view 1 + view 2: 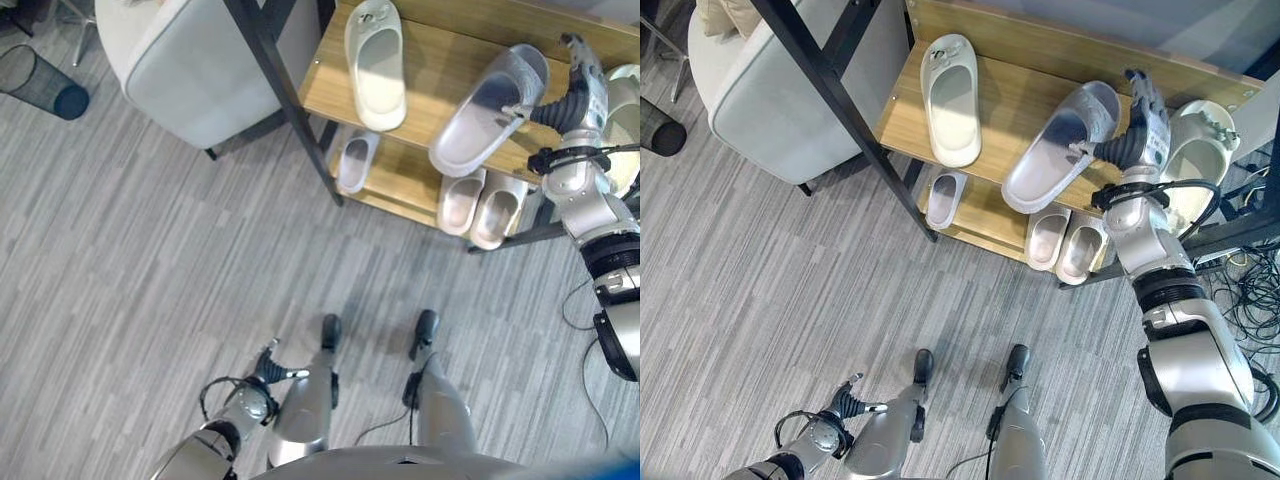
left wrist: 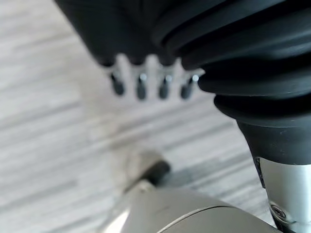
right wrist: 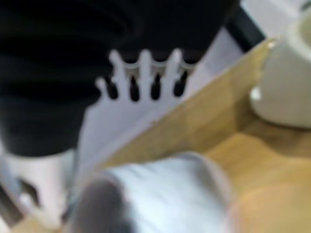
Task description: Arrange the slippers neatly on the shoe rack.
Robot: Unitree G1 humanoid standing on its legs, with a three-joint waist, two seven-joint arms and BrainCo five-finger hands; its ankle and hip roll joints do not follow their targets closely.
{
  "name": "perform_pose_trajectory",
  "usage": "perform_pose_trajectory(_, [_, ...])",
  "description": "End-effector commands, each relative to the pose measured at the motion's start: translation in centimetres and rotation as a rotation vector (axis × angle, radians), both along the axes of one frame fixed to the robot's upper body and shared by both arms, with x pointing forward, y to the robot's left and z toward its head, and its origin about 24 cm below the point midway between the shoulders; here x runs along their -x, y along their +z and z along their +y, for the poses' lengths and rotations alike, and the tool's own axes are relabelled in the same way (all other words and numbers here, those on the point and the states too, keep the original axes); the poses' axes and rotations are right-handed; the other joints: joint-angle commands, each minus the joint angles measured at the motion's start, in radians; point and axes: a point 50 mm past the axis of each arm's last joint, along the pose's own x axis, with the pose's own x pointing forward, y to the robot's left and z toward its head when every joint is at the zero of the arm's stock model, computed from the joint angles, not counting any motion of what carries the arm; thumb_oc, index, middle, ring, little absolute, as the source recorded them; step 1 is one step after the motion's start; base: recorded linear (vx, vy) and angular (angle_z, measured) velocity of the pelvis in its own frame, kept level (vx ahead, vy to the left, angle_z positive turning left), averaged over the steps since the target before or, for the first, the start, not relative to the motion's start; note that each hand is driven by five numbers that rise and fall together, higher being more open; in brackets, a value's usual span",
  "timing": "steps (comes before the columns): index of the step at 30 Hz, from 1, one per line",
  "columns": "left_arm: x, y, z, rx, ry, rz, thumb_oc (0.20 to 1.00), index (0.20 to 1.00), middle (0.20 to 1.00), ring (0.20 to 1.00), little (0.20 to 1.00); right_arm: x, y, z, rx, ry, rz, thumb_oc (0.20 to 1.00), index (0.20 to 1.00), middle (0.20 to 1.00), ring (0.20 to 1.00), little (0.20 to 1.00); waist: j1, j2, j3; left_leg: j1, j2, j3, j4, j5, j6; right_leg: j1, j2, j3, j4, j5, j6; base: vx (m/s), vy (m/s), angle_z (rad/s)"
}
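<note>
- Right hand open at a grey slipper (image 1: 1060, 146), not holding it yet (image 1: 1132, 143), up at the right end of the shoe rack's (image 1: 1020, 95) top shelf.
- Fingers (image 1: 1142, 98) of that hand reach up past the slipper's toe end, and the thumb is over the opening by the upper's edge. Reads as no grip on the slipper yet.
- Grey slipper sits diagonal across the top shelf, heel end hanging over the front edge, toe at the hand. Cannot tell whether its sole lies flat on the wood or is lifted.
- White slipper (image 1: 952, 98) lies flat on the top shelf to the left of the grey one, well apart from it, lengthwise front to back.
- Another white slipper (image 1: 1192, 160) shows at the far right end of the rack, just beside the right hand and partly hidden by the wrist.
- Lower shelf: one small light slipper (image 1: 943, 198) towards the left, and a pair of light slippers (image 1: 1066, 243) side by side and touching under the grey one.
- Left hand (image 1: 268, 363) hangs low at the robot's side over the grey plank floor (image 1: 150, 280), well clear of the rack. In the left wrist view its fingers (image 2: 141, 87) point straight and relaxed, holding nothing.
- White armchair (image 1: 190, 60) stands left of the rack, close to the dark frame post (image 1: 285, 95).
- Dark mesh bin (image 1: 40, 82) sits on the floor at the far left.
</note>
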Motion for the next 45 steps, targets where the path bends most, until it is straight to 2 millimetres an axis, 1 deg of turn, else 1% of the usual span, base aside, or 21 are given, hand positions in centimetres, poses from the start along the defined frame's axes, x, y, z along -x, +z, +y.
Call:
perform_pose_trajectory(1, [0.7,-0.3,0.0,-0.046,-0.041,0.01,1.0,1.0,1.0,1.0,1.0,0.5,3.1,-0.8,0.007,-0.015,-0.121,1.0,1.0,1.0,1.0,1.0,0.019,-0.043,-0.036,-0.087,-0.041,-0.017,0.054,0.003,0.003,0.077,-0.049,0.055,0.087,-0.117,0.104,0.01,-0.006,0.1])
perform_pose_trajectory(8, [-0.2,0.2,-0.2,-0.036,-0.047,-0.034,1.0,1.0,1.0,1.0,1.0,0.0,3.0,-3.2,0.071,-0.141,0.0,1.0,1.0,1.0,1.0,1.0,0.038,-0.047,-0.023,-0.115,-0.049,-0.026,0.027,0.034,-0.011,0.062,-0.051,0.036,0.071,-0.101,0.109,0.0,-0.007,0.08])
perform_pose_trajectory(10, [-0.7,0.5,-0.3,-0.034,-0.049,-0.058,1.0,1.0,1.0,1.0,1.0,-0.2,2.9,-4.4,0.124,-0.224,0.08,0.768,0.768,0.768,0.768,0.768,0.042,-0.046,-0.018,-0.123,-0.05,-0.031,0.003,0.054,-0.02,0.055,-0.053,0.017,0.063,-0.098,0.112,-0.02,-0.013,0.18])
perform_pose_trajectory(11, [-0.9,0.5,-0.5,-0.029,-0.05,-0.065,1.0,1.0,1.0,1.0,1.0,-0.4,2.3,-4.8,0.148,-0.256,0.132,0.815,0.815,0.815,0.815,0.815,0.046,-0.045,-0.015,-0.127,-0.053,-0.036,-0.006,0.059,-0.021,0.051,-0.054,0.01,0.06,-0.096,0.114,-0.02,-0.013,0.21])
perform_pose_trajectory(12, [-0.9,0.5,-0.6,-0.033,-0.05,-0.066,1.0,1.0,1.0,1.0,1.0,-0.6,2.2,-4.6,0.158,-0.257,0.135,0.272,0.272,0.272,0.272,0.272,0.047,-0.044,-0.012,-0.128,-0.054,-0.037,-0.009,0.06,-0.021,0.051,-0.056,0.003,0.055,-0.093,0.116,-0.01,-0.001,0.25])
perform_pose_trajectory(13, [-0.7,0.4,-0.4,-0.041,-0.049,-0.062,1.0,1.0,1.0,1.0,1.0,-0.7,1.8,-4.2,0.157,-0.245,0.137,0.2,0.2,0.2,0.2,0.2,0.049,-0.045,-0.01,-0.131,-0.055,-0.038,-0.01,0.06,-0.021,0.051,-0.056,0.001,0.051,-0.09,0.118,0.0,-0.003,0.21])
perform_pose_trajectory(17, [-0.4,0.3,-0.2,-0.041,-0.027,-0.054,1.0,1.0,1.0,1.0,1.0,-0.8,1.4,-4.0,0.159,-0.236,0.141,0.2,0.2,0.2,0.2,0.2,0.053,-0.048,-0.012,-0.134,-0.057,-0.04,-0.013,0.062,-0.021,0.049,-0.056,0.0,0.046,-0.086,0.12,0.0,-0.001,0.02])
perform_pose_trajectory(18, [-3.3,1.8,0.9,-0.05,0.032,-0.108,1.0,1.0,1.0,1.0,1.0,-1.1,2.6,-2.2,0.21,-0.18,0.104,0.2,0.2,0.2,0.2,0.2,0.034,-0.052,-0.012,-0.134,-0.056,-0.034,-0.011,0.054,-0.023,0.047,-0.057,0.004,0.043,-0.086,0.123,0.0,0.0,0.0])
perform_pose_trajectory(21, [-2.0,1.2,1.1,-0.025,0.063,-0.08,1.0,1.0,1.0,1.0,1.0,-0.5,3.2,-2.6,0.219,-0.206,0.032,0.2,0.2,0.2,0.2,0.2,0.031,-0.051,-0.025,-0.14,-0.058,-0.036,-0.011,0.054,-0.022,0.045,-0.059,-0.002,0.038,-0.083,0.124,0.0,0.01,0.0])
perform_pose_trajectory(22, [-1.3,0.7,0.5,0.014,0.067,-0.05,1.0,1.0,1.0,1.0,1.0,0.4,3.1,-2.2,0.239,-0.194,-0.057,0.2,0.2,0.2,0.2,0.2,0.027,-0.051,-0.023,-0.132,-0.058,-0.036,-0.01,0.048,-0.021,0.052,-0.059,-0.004,0.037,-0.086,0.123,-0.02,-0.008,0.04])
perform_pose_trajectory(23, [-2.1,1.1,0.1,0.051,0.078,-0.082,1.0,1.0,1.0,1.0,1.0,1.7,2.9,-2.1,0.261,-0.188,-0.136,0.2,0.2,0.2,0.2,0.2,0.018,-0.056,-0.025,-0.125,-0.055,-0.035,-0.004,0.04,-0.021,0.065,-0.059,-0.009,0.036,-0.091,0.124,-0.01,-0.035,0.05])
perform_pose_trajectory(26, [-3.3,2.1,0.8,0.106,0.166,-0.16,1.0,1.0,1.0,1.0,1.0,3.8,1.3,-2.8,0.244,-0.182,-0.189,0.2,0.2,0.2,0.2,0.2,0.005,-0.074,-0.033,-0.112,-0.052,-0.038,0.033,0.009,-0.016,0.096,-0.06,-0.017,0.037,-0.096,0.126,0.0,-0.032,0.05])
perform_pose_trajectory(31, [-3.1,3.0,3.4,0.123,0.293,-0.213,1.0,1.0,1.0,1.0,1.0,7.0,-5.6,-0.2,0.051,0.03,-0.115,0.2,0.2,0.2,0.2,0.2,-0.022,-0.121,-0.058,-0.05,-0.047,-0.027,0.143,-0.09,0.016,0.191,-0.068,-0.013,0.06,-0.115,0.127,0.05,0.054,0.02])
perform_pose_trajectory(33, [-1.3,2.0,4.3,0.091,0.312,-0.142,1.0,1.0,1.0,1.0,1.0,9.4,-8.9,0.9,-0.112,0.121,-0.085,0.2,0.2,0.2,0.2,0.2,-0.053,-0.125,-0.084,0.022,-0.054,-0.018,0.145,-0.116,0.034,0.237,-0.082,-0.006,0.096,-0.11,0.132,0.11,0.217,-0.18])
perform_pose_trajectory(35, [0.4,1.2,4.8,0.072,0.326,-0.082,1.0,1.0,1.0,1.0,1.0,10.8,-10.7,2.0,-0.169,0.212,-0.009,0.2,0.2,0.2,0.2,0.2,-0.079,-0.119,-0.102,0.072,-0.066,-0.007,0.139,-0.127,0.047,0.253,-0.097,0.007,0.146,-0.086,0.139,0.06,0.264,-0.11])
perform_pose_trajectory(36, [1.7,0.5,5.0,0.07,0.352,-0.04,1.0,1.0,1.0,1.0,1.0,11.2,-11.6,3.1,-0.211,0.275,0.032,0.2,0.2,0.2,0.2,0.2,-0.096,-0.11,-0.099,0.109,-0.071,0.009,0.135,-0.128,0.058,0.248,-0.11,0.019,0.204,-0.043,0.145,0.04,0.249,-0.11])
perform_pose_trajectory(37, [2.2,0.4,5.1,0.069,0.358,-0.024,1.0,1.0,1.0,1.0,1.0,11.4,-12.1,3.4,-0.204,0.295,0.061,0.2,0.2,0.2,0.2,0.2,-0.098,-0.107,-0.097,0.13,-0.071,0.016,0.128,-0.128,0.062,0.249,-0.11,0.026,0.225,-0.05,0.141,0.04,0.226,-0.36])
perform_pose_trajectory(40, [3.5,-0.1,5.5,0.064,0.397,0.003,1.0,1.0,1.0,1.0,1.0,13.1,-15.5,4.6,-0.174,0.369,0.245,0.2,0.2,0.2,0.2,0.2,-0.133,-0.082,-0.097,0.216,-0.063,0.011,0.072,-0.114,0.066,0.196,-0.013,0.076,0.303,-0.156,0.101,0.08,0.108,-0.29])
perform_pose_trajectory(41, [3.5,-0.1,5.5,0.064,0.397,0.004,1.0,1.0,1.0,1.0,1.0,13.1,-15.5,4.7,-0.174,0.37,0.246,0.2,0.2,0.2,0.2,0.2,-0.133,-0.081,-0.097,0.22,-0.061,0.012,0.07,-0.115,0.064,0.196,-0.011,0.077,0.307,-0.161,0.099,0.06,-0.026,0.03])
perform_pose_trajectory(42, [4.0,-0.4,5.3,0.068,0.404,0.022,1.0,1.0,1.0,1.0,1.0,13.5,-16.9,4.8,-0.173,0.382,0.315,0.2,0.2,0.2,0.2,0.2,-0.146,-0.083,-0.094,0.252,-0.072,0.001,0.057,-0.115,0.064,0.165,0.049,0.099,0.269,-0.184,0.088,0.07,-0.055,0.18])
perform_pose_trajectory(45, [4.3,-0.6,4.9,0.068,0.391,0.032,1.0,1.0,1.0,1.0,1.0,14.2,-18.4,4.8,-0.214,0.381,0.371,0.2,0.2,0.2,0.2,0.2,-0.159,-0.081,-0.09,0.282,-0.094,-0.029,0.07,-0.124,0.06,0.148,0.087,0.12,0.236,-0.185,0.084,0.12,-0.123,0.22])
